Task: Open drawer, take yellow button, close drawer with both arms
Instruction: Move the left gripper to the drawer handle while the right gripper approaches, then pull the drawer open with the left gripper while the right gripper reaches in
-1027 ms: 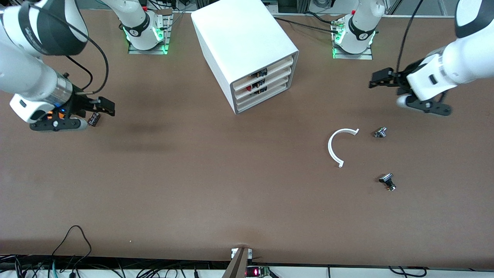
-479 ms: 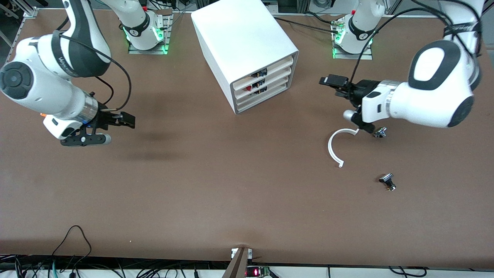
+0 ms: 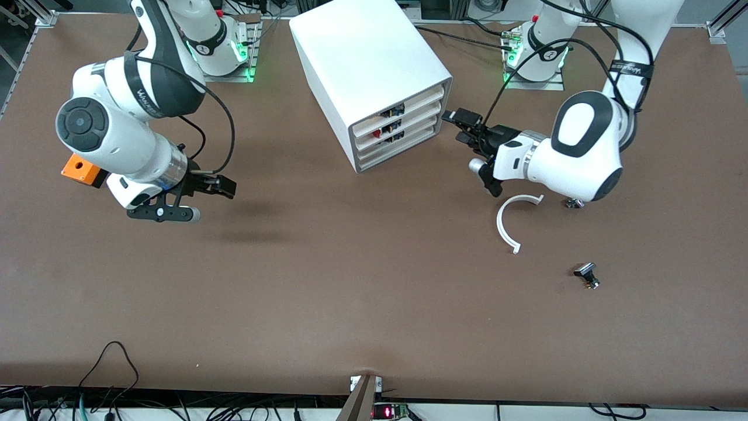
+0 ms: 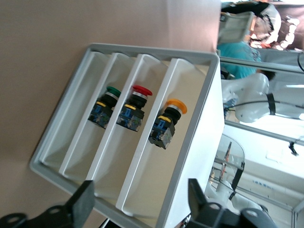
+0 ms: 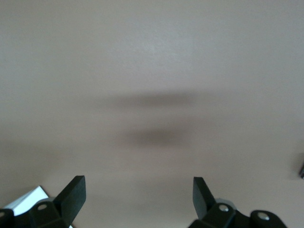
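Observation:
The white cabinet point(image 3: 362, 52) stands at the back middle of the table, all four drawers shut. Its topmost drawer point(image 3: 422, 97) shows in the left wrist view point(image 4: 190, 142) with the orange-yellow capped button point(image 4: 167, 122) lying in it. My left gripper point(image 3: 460, 126) is open and empty, just in front of the drawer fronts, with its fingers point(image 4: 84, 202) either side of the top drawer's front in the wrist view. My right gripper point(image 3: 225, 187) is open and empty over bare table toward the right arm's end; the wrist view shows its fingers point(image 5: 75, 192) wide apart.
The lower drawers hold a red-capped button point(image 4: 134, 107) and a green-capped one point(image 4: 104, 105). An orange square box point(image 3: 80, 168) sits partly hidden by the right arm. A white curved strip point(image 3: 502, 225), a small metal part point(image 3: 575, 203) and a black-capped metal button point(image 3: 586, 273) lie nearer the front camera than the left arm.
Both arms have swung in toward the middle. The left gripper has come up to the drawer fronts. The right gripper has moved over the table toward the cabinet, uncovering the orange box.

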Tool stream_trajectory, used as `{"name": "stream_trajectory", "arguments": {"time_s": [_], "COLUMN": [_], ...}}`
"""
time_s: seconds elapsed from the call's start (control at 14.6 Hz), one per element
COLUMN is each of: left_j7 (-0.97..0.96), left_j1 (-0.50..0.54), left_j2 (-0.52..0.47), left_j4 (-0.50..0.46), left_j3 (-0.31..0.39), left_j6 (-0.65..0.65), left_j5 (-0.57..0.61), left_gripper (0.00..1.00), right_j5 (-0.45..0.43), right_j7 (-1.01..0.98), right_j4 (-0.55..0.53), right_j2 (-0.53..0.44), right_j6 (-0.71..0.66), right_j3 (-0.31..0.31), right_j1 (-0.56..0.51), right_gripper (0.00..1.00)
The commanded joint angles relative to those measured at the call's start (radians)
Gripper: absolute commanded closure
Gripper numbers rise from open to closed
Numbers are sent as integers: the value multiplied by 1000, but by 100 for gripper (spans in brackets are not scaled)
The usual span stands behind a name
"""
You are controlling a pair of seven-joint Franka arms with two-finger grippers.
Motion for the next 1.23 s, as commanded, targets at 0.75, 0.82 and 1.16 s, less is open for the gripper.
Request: {"name": "stream_trajectory", "arguments": {"time_s": [0.75, 0.82, 1.16], "left_j7": [152, 152, 231], "left_j1": [-14, -14, -6], "left_j2": [-9, -12, -11], "left_j4": [-167, -176, -244], "left_j3": [-135, -148, -158], "left_j6": [156, 160, 195], "left_j5": [-100, -100, -108], "left_gripper": [47, 47, 47], "right_j5": [8, 7, 7], "right_j7": [545, 593, 760], "right_j4": [276, 314, 479], "right_j2": [176, 198, 291], "right_j6": [-43, -63, -109], "right_j3": [-6, -6, -6], "right_j1": [215, 231, 284], "right_gripper": [0, 0, 0]}}
